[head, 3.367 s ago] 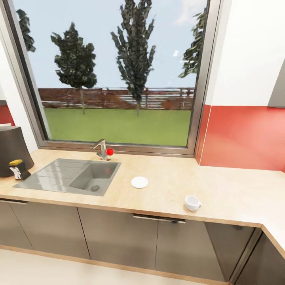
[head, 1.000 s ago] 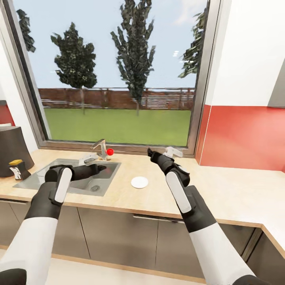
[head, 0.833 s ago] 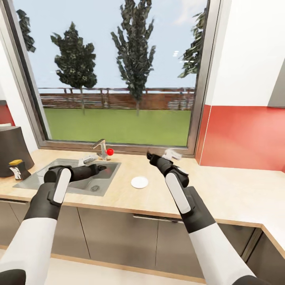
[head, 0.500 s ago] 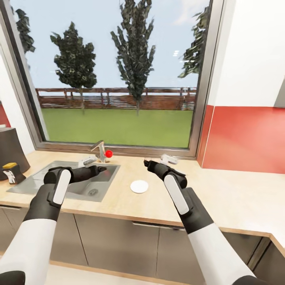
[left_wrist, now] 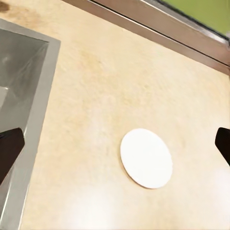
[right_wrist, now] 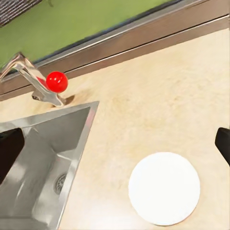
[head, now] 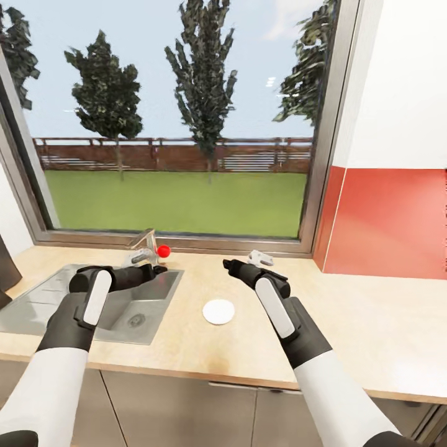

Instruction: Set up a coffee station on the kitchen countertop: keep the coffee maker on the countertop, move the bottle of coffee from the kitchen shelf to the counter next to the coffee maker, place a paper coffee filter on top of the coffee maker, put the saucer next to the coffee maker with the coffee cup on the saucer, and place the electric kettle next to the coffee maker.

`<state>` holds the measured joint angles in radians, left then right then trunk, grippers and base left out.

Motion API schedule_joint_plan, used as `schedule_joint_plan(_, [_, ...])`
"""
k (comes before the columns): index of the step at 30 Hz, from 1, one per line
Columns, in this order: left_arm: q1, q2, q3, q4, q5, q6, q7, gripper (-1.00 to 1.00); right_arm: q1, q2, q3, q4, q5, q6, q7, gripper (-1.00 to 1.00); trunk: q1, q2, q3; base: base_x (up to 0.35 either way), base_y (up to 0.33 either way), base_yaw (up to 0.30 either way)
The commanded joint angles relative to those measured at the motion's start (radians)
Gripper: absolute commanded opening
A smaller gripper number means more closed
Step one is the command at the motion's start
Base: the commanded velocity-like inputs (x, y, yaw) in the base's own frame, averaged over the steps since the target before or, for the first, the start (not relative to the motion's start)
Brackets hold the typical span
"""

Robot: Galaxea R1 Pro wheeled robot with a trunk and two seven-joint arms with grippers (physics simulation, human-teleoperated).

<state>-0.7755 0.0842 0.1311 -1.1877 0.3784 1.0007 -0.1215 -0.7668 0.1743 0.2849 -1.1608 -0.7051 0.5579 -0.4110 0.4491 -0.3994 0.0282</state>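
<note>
The saucer [head: 218, 311] lies flat on the light tan surface [head: 347, 323], just beside the steel sink [head: 133, 307] on its right-hand side as seen from the head camera, apart from the sink's rim. It is round, so it has no long axis and points no particular way (its flat face turns straight up). Both wrist views show it bare, with nothing on it, and nothing touches it.

The left tool [head: 151, 272] hangs over the sink, at the basin's far right corner, near the tap with the red knob [head: 163, 251]. In the left wrist view its dark fingertips [left_wrist: 10, 148] sit at opposite edges with the saucer between them, so its fingers are spread wide and hold nothing.

The right tool [head: 239, 268] hovers above the surface beyond the saucer, toward the window [head: 186, 124], well clear of the plate. In the right wrist view its fingertips [right_wrist: 223, 143] likewise stand far apart, released and empty, with the saucer, the sink and the tap all lying between them.

At the far left edge of the head view, beyond the sink, stands part of a dark object too cut off to name.
</note>
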Motion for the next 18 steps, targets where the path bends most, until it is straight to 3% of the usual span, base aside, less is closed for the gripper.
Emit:
schedule_joint_plan(1, [0.011, 0.0, 0.003, -0.001, -0.007, 0.004, -0.01, 1.0, -0.001, 0.0, 0.001, 0.004, -0.04, 0.001, -0.01, 1.0, 0.001, -0.001, 0.0, 0.301, 0.21, -0.257])
schedule_joint_plan(6, [0.034, 0.0, 0.004, -0.001, -0.007, 0.004, -0.01, 1.0, 0.0, 0.0, 0.002, 0.034, -0.116, 0.009, -0.009, 1.0, 0.001, -0.001, 0.0, 0.291, 0.223, -0.269])
schedule_joint_plan(11, [0.04, 0.0, 0.004, -0.001, -0.009, 0.004, -0.01, 1.0, 0.0, 0.0, 0.001, 0.04, -0.128, 0.011, -0.009, 1.0, 0.001, -0.001, 0.0, 0.274, 0.243, -0.254])
schedule_joint_plan(18, [0.055, 0.0, 0.004, -0.001, -0.005, 0.003, -0.01, 1.0, 0.006, 0.0, 0.0, 0.041, -0.131, 0.013, -0.009, 1.0, 0.001, -0.001, 0.0, 0.154, 0.209, -0.083])
